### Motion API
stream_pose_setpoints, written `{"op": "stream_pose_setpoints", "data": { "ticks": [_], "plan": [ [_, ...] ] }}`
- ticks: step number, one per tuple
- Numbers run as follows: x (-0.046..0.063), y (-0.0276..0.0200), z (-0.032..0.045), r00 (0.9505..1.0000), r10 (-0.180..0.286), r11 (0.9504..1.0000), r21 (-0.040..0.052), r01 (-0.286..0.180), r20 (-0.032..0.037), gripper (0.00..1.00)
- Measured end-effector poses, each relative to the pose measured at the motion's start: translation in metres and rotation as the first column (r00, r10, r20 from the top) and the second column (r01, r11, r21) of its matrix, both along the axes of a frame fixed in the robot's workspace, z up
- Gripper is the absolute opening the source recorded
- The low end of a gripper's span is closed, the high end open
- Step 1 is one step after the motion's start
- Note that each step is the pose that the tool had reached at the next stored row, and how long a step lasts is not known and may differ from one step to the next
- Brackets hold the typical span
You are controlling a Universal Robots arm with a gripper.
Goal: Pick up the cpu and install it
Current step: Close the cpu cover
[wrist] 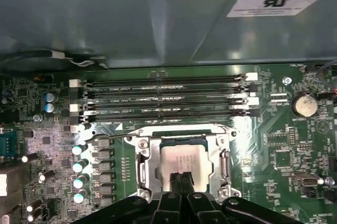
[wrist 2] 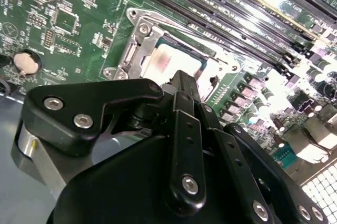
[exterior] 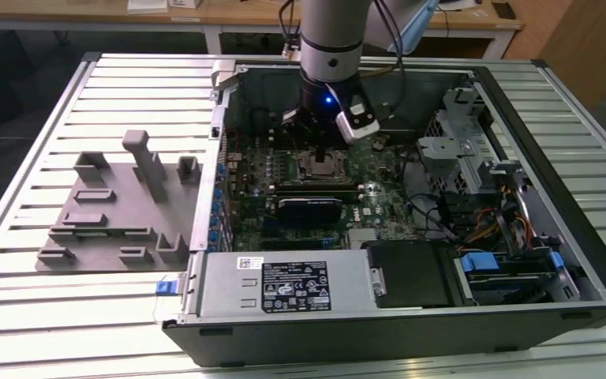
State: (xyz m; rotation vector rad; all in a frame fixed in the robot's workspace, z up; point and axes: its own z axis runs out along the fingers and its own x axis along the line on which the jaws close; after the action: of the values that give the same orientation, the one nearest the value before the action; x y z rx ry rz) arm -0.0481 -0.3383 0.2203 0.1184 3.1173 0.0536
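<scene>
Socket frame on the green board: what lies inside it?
Inside the socket frame lies the cpu, with its silver top facing up. The shut claw covers part of one edge, and whatever is beneath the cpu is hidden.

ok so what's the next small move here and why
Probably a short, straight lift of the pincer. In the first wrist view the cpu lies flat and square inside the socket frame. The shut pincer tips sit over its edge, though contact is unclear. Rising straight up should clear the chip without dragging it sideways.
</scene>
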Motion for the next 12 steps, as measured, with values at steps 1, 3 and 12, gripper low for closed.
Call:
{"op": "stream_pose_setpoints", "data": {
  "ticks": [1, 3, 12],
  "plan": [
    [-0.001, 0.0000, -0.0006, 1.0000, 0.003, 1.0000, 0.0000, -0.003, 0.0001, 0.11],
    [-0.002, 0.0000, -0.0023, 0.9999, 0.011, 0.9999, 0.0000, -0.011, 0.0000, 0.11],
    [-0.012, 0.0000, -0.0081, 0.9975, 0.071, 0.9975, 0.0004, -0.071, 0.0001, 0.11]
  ]
}}
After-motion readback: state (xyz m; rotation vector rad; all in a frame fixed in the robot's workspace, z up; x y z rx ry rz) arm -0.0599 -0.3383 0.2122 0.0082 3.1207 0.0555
